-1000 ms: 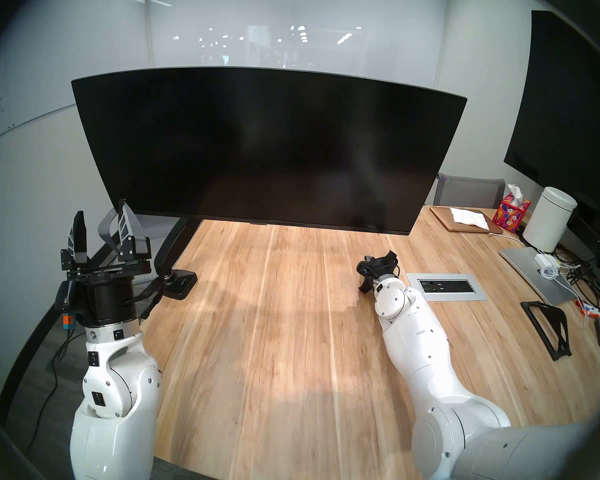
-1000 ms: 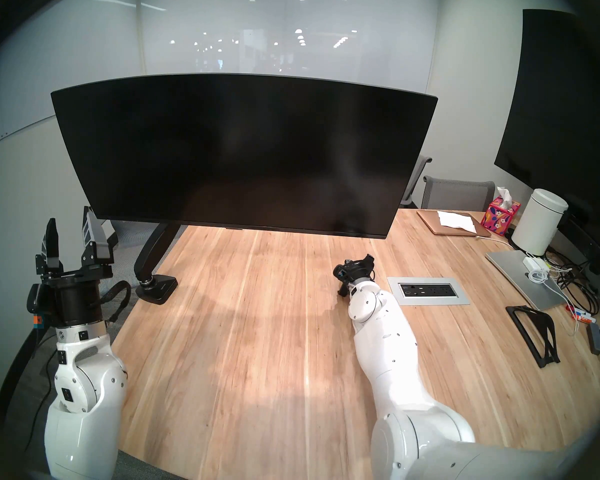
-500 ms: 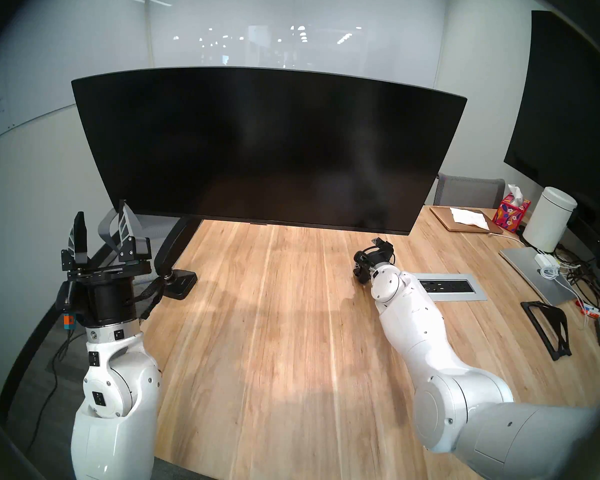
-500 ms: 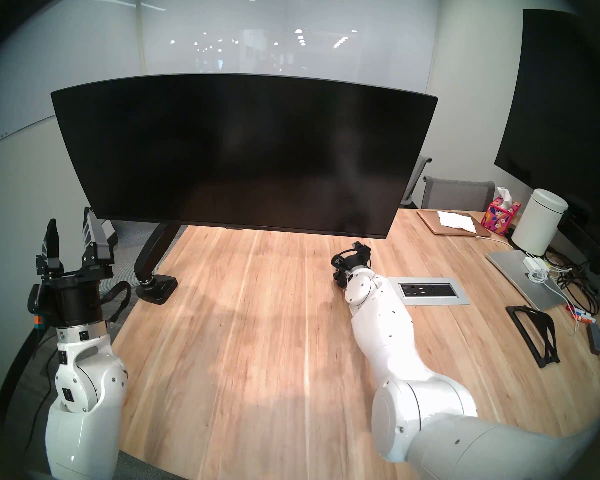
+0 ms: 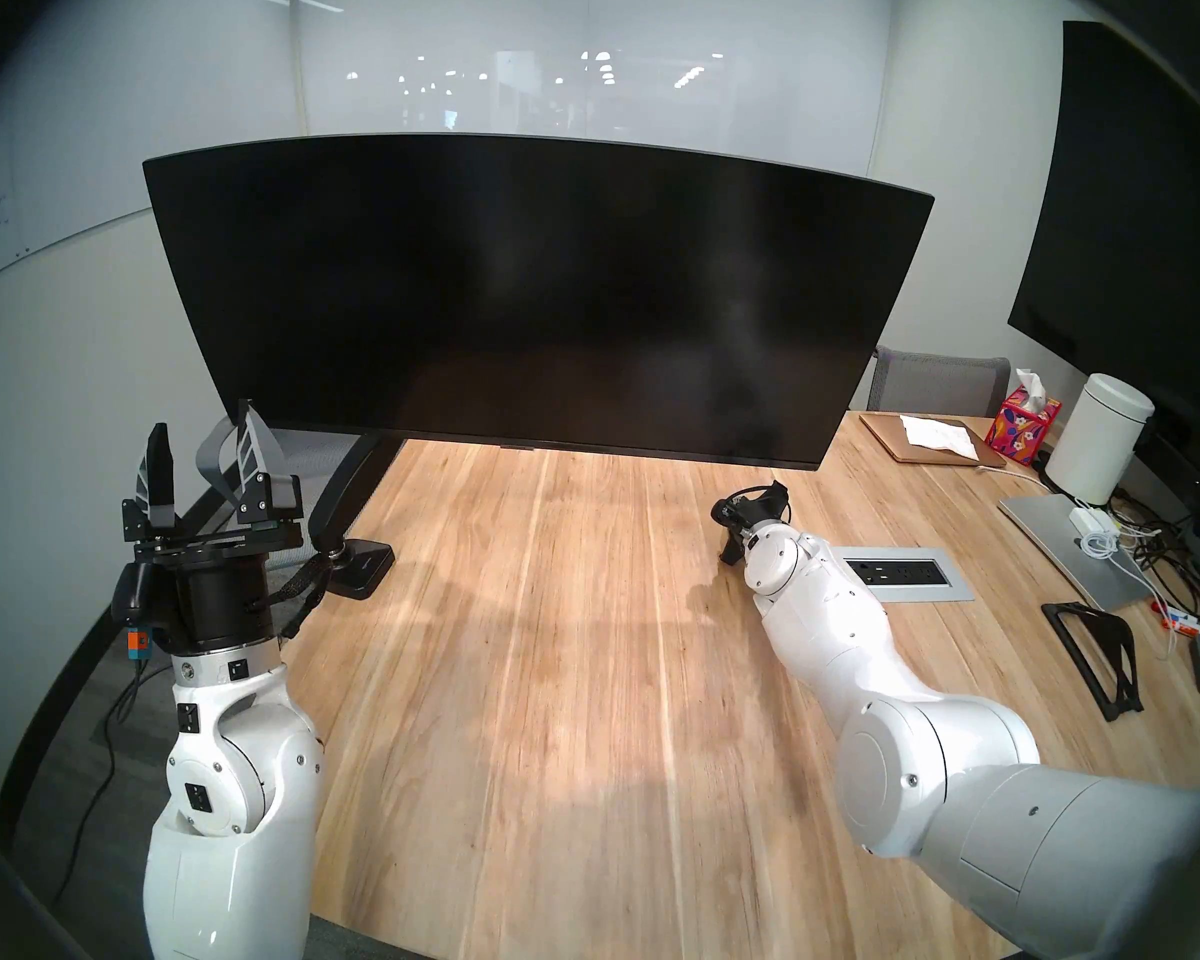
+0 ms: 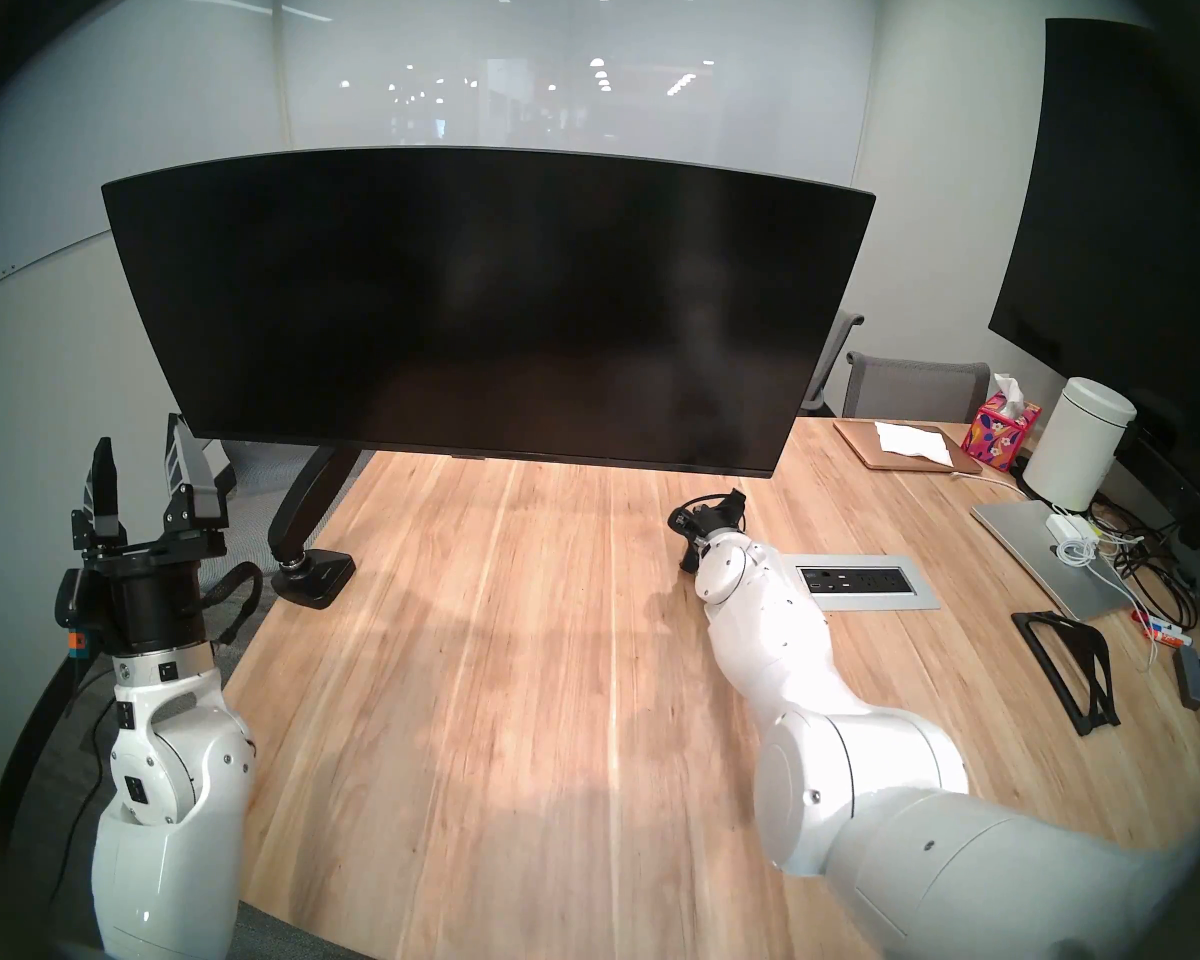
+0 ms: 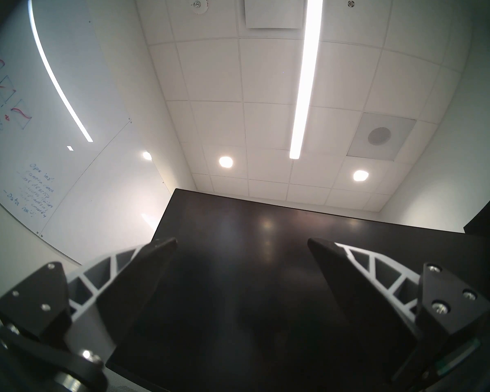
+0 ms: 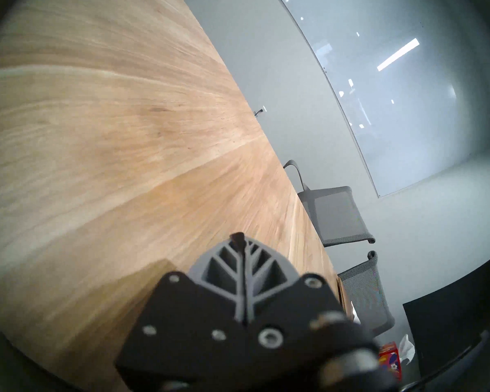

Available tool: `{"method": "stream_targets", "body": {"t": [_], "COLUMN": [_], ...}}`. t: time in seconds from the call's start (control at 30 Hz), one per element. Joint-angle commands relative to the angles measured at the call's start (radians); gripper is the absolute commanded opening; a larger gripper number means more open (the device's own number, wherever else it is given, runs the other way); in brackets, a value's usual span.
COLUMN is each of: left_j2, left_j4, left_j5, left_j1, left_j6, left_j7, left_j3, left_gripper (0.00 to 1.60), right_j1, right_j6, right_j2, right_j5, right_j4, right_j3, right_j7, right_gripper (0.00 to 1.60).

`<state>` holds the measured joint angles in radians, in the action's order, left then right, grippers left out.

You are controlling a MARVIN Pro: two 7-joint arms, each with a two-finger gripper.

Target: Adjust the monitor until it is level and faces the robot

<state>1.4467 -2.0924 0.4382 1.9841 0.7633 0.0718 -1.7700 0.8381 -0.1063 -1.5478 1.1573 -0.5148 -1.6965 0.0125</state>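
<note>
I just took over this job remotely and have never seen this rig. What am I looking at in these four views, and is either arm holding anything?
Two head views look down on a light wooden table from between two white arms. The wide black flat monitor stands on a black jointed arm. The other two views come from wrist cameras. The left end effector points up near the monitor's lower corner, open and empty. The right end effector reaches low over the table, shut on nothing. A silver power panel and clutter lie at the right.

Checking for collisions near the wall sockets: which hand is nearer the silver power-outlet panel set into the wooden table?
Right. The right hand hangs just left of the silver outlet panel, jaws shut. The left hand, open, is raised across the table by the wide black monitor's lower-left corner.
</note>
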Motion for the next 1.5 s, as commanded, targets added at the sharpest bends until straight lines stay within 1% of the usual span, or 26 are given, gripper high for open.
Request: {"method": "stream_targets", "body": {"t": [0.0,0.13,0.17,0.27,0.3,0.43,0.47,0.53,0.57,0.6,0.63,0.73,0.77,0.87,0.9,0.93,0.97,1.03,1.07,1.1,1.17,1.27,1.43,1.47], "left_j2": [0.002,0.004,0.006,0.006,0.007,0.009,0.009,0.009,0.010,0.010,0.012,0.012,0.012,0.012,0.013,0.013,0.014,0.014,0.014,0.015,0.017,0.018,0.021,0.021], "left_j4": [-0.025,-0.027,-0.029,-0.030,-0.031,-0.034,-0.035,-0.036,-0.038,-0.039,-0.042,-0.042,-0.043,-0.043,-0.044,-0.044,-0.045,-0.046,-0.047,-0.048,-0.049,-0.050,-0.052,-0.052], "left_j5": [0.002,0.003,0.003,0.003,0.003,0.004,0.005,0.005,0.006,0.006,0.008,0.008,0.008,0.008,0.009,0.009,0.009,0.009,0.009,0.010,0.010,0.010,0.011,0.011], "left_j1": [0.007,0.009,0.010,0.011,0.012,0.015,0.016,0.016,0.018,0.018,0.020,0.020,0.021,0.021,0.021,0.021,0.022,0.022,0.022,0.023,0.023,0.023,0.024,0.024], "left_j6": [0.001,0.000,-0.001,-0.002,-0.002,-0.004,-0.005,-0.006,-0.007,-0.008,-0.012,-0.012,-0.013,-0.013,-0.016,-0.016,-0.018,-0.019,-0.020,-0.023,-0.026,-0.028,-0.032,-0.032], "left_j7": [0.001,0.002,0.004,0.004,0.004,0.006,0.006,0.006,0.007,0.007,0.008,0.008,0.009,0.009,0.009,0.009,0.009,0.010,0.010,0.010,0.011,0.012,0.015,0.015], "left_j3": [0.002,0.001,0.000,0.000,0.000,-0.001,-0.001,-0.001,-0.002,-0.002,-0.003,-0.003,-0.003,-0.003,-0.004,-0.004,-0.004,-0.004,-0.004,-0.005,-0.006,-0.007,-0.008,-0.008], "left_gripper": [1.60,1.60,1.60,1.60,1.60,1.60,1.60,1.60,1.60,1.60,1.60,1.60,1.60,1.60,1.60,1.60,1.60,1.60,1.60,1.60,1.60,1.60,1.60,1.60], "right_j1": [-0.053,-0.059,-0.061,-0.057,-0.052,-0.038,-0.035,-0.032,-0.027,-0.024,-0.031,-0.031,-0.020,-0.020,-0.018,-0.018,-0.019,-0.016,-0.015,-0.021,-0.023,-0.027,-0.035,-0.030], "right_j6": [-0.059,-0.087,-0.110,-0.120,-0.133,-0.177,-0.190,-0.200,-0.224,-0.235,-0.264,-0.264,-0.284,-0.284,-0.295,-0.295,-0.304,-0.308,-0.313,-0.322,-0.334,-0.339,-0.358,-0.360], "right_j2": [0.020,0.025,0.029,0.031,0.034,0.042,0.044,0.047,0.051,0.053,0.057,0.057,0.058,0.058,0.057,0.057,0.056,0.056,0.055,0.056,0.057,0.059,0.065,0.065], "right_j5": [-0.007,-0.009,-0.007,-0.007,-0.005,0.004,0.006,0.006,0.013,0.016,0.036,0.036,0.046,0.046,0.056,0.056,0.063,0.065,0.069,0.080,0.091,0.098,0.119,0.119], "right_j4": [0.057,0.092,0.117,0.125,0.129,0.153,0.163,0.164,0.177,0.177,0.215,0.215,0.211,0.211,0.216,0.216,0.223,0.214,0.217,0.239,0.253,0.267,0.296,0.286], "right_j3": [-0.008,-0.014,-0.015,-0.015,-0.015,-0.010,-0.007,-0.008,-0.002,-0.001,0.013,0.013,0.022,0.022,0.030,0.030,0.036,0.034,0.037,0.047,0.054,0.059,0.072,0.071], "right_j7": [0.092,0.137,0.173,0.188,0.199,0.278,0.308,0.304,0.354,0.359,0.447,0.447,0.471,0.471,0.499,0.499,0.523,0.513,0.526,0.577,0.612,0.631,0.687,0.680], "right_gripper": [0.00,0.00,0.00,0.00,0.00,0.00,0.00,0.00,0.00,0.00,0.00,0.00,0.00,0.00,0.00,0.00,0.00,0.00,0.00,0.00,0.00,0.00,0.00,0.00]}}
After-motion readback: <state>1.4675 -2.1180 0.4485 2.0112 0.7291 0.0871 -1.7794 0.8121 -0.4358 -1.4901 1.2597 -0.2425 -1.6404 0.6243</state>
